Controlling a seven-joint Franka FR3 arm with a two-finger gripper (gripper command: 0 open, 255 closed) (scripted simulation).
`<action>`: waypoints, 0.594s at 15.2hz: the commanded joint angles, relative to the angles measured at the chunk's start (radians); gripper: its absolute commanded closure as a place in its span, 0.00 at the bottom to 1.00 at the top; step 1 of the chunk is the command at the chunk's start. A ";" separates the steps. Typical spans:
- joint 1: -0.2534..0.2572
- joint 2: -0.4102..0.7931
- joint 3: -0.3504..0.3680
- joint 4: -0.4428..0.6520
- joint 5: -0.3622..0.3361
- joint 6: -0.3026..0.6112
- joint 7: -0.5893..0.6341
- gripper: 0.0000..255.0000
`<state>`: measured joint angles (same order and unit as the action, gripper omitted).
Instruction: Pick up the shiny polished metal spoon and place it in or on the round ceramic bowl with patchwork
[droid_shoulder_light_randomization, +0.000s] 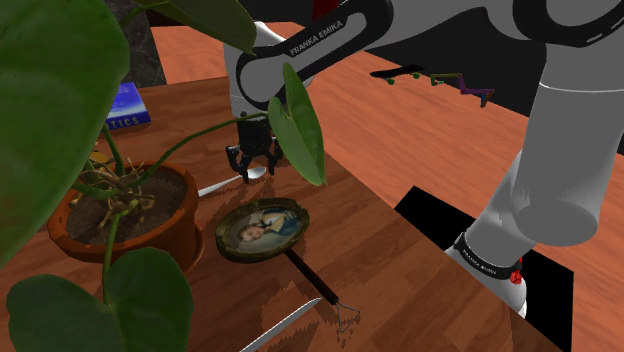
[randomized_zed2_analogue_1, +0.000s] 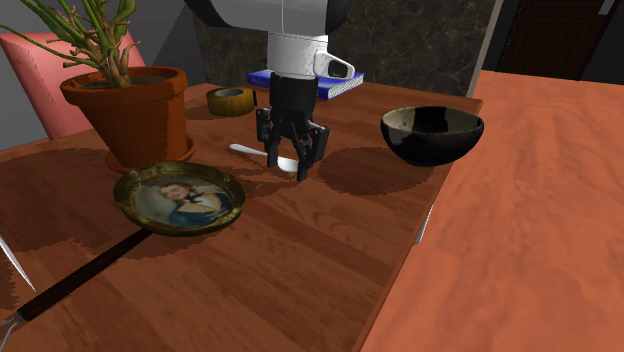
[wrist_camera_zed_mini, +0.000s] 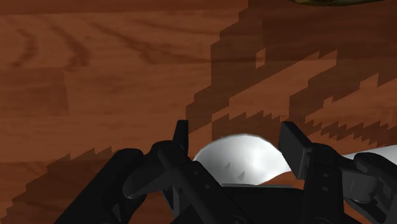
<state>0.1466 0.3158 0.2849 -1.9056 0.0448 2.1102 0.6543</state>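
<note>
Black two-finger claw (randomized_zed2_analogue_1: 288, 166) of the white arm, lowered to the tabletop with its jaws spread astride the oval scoop of the shiny silver-grey metal spoon (wrist_camera_zed_mini: 238, 159); from the wrist view the fingers (wrist_camera_zed_mini: 181, 137) flank the scoop closely but do not appear to clamp it, so the claw reads as released. The spoon lies flat on the reddish-brown wooden table (randomized_zed2_analogue_1: 300, 260), its handle pointing toward the terracotta pot (randomized_zed2_analogue_1: 135, 115) of a large-leaved plant. The step in hand is judged to be the grasp, with lifting and carrying not yet begun. The next move calls for closing the jaws squarely on the scoop, a thin, smooth part that could slip or pivot, then raising it and carrying it across to the round bowl (randomized_zed2_analogue_1: 432, 145), drawn here glossy black, which stands well apart near the table's edge at the second exterior view's right. Also on the table: an oval gilt-rimmed dish bearing a portrait (randomized_zed2_analogue_1: 180, 197), a long dark-handled tool (randomized_zed2_analogue_1: 80, 275), a yellowish roll of tape (randomized_zed2_analogue_1: 230, 100) and a blue book (randomized_zed2_analogue_1: 340, 85). Beyond the table lies an orange-brown plank floor (randomized_zed2_analogue_1: 540, 200).
</note>
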 joint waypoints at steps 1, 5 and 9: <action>0.000 0.000 0.000 0.000 0.000 0.000 0.000 1.00; 0.000 0.000 0.000 0.000 0.000 0.000 0.000 1.00; -0.001 -0.014 0.001 0.009 0.003 -0.023 0.000 1.00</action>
<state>0.1455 0.3073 0.2857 -1.9002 0.0470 2.0964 0.6538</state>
